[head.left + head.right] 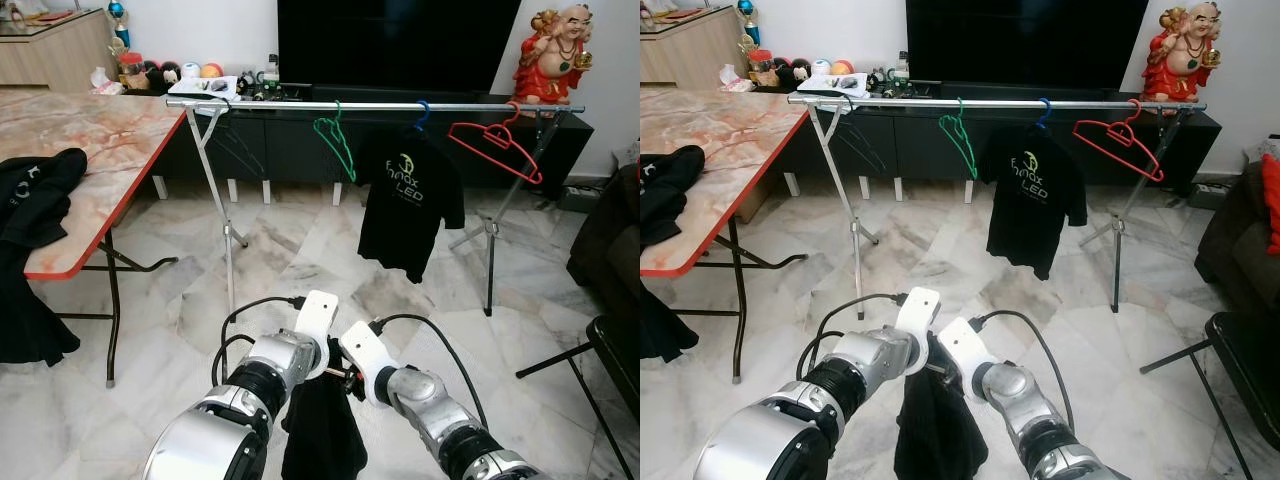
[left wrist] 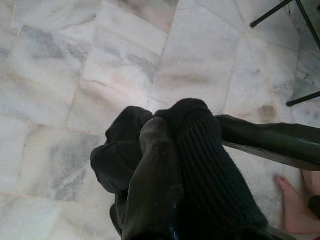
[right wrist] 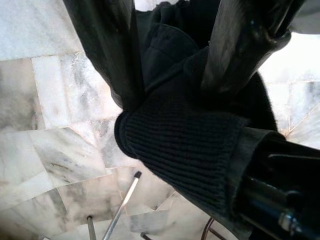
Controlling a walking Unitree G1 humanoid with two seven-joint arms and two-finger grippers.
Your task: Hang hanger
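A silver clothes rail [image 1: 375, 105] stands ahead on the marble floor. On it hang a green hanger [image 1: 338, 145], a blue hanger carrying a black T-shirt [image 1: 410, 200], and a red hanger [image 1: 497, 140]. Low in front of me, my left gripper [image 1: 325, 352] and right gripper [image 1: 347, 372] meet on a black garment [image 1: 325, 430] that hangs down between them. In the left wrist view a ribbed black cuff [image 2: 200, 150] is draped over a finger [image 2: 152, 180]. The right wrist view has the same cloth [image 3: 180, 135] bunched between two fingers [image 3: 107, 55].
A marble-topped table [image 1: 100, 140] with a red edge stands at the left, black clothing [image 1: 35, 195] heaped on it. A black chair [image 1: 612, 350] is at the right. A dark TV cabinet [image 1: 290, 150] runs behind the rail. A person's bare foot [image 2: 295, 210] is close by.
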